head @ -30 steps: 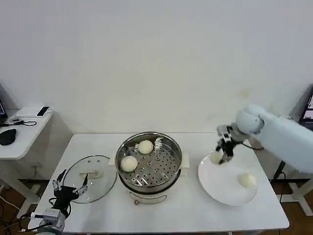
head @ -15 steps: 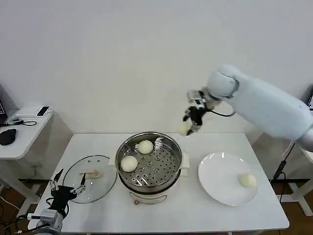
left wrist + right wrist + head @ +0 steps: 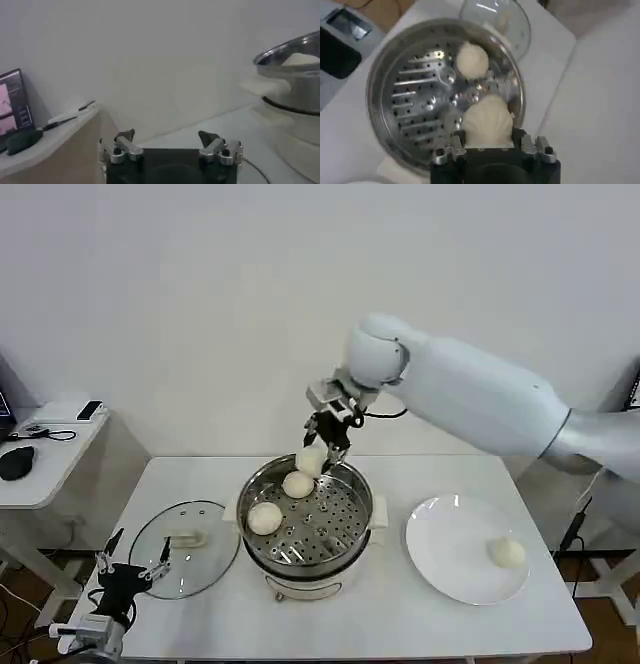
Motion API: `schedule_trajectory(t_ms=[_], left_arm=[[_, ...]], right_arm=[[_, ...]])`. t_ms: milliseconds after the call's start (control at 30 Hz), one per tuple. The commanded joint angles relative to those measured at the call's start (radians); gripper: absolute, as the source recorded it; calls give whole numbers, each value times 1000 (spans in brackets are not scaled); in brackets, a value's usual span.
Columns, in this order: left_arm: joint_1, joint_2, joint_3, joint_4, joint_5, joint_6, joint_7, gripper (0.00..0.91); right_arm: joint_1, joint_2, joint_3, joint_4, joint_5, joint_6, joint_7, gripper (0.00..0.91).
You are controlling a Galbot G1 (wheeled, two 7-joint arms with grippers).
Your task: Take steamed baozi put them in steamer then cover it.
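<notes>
Steamer point(image 3: 305, 519) mid table; lid point(image 3: 183, 561) to its left, plate point(image 3: 462, 552) right w/ 1 bun point(image 3: 507, 552); 2 buns point(image 3: 265, 517) in steamer.

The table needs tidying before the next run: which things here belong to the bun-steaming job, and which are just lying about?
Job:
- steamer, two baozi on its tray
- baozi held by right gripper over the steamer
- baozi on white plate
- cover, beside the steamer
- left gripper, open, near the cover

Lying about:
- side desk with its dark devices

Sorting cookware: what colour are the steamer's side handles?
White, clearest in the head view, on the steamer.
</notes>
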Motion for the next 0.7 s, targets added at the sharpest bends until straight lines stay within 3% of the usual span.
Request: schedule_trajectory(t_ms=[33,200,500,700], left_arm=[[-5,4,-3,-1,0,0,1,907],[-12,9,-14,2,-1,1,2,907],[-9,7,-17,4,1,1,2,907],[-16,7,-17,13,2,1,2,907]], right_arm=[[-21,42,-80,37,-90,213,17,605],[-64,39,-111,48,-156,319,42,605],[-110,65,-133,63,-220,431,94,615],[-116,69,-149,103,-255,477,98,615]])
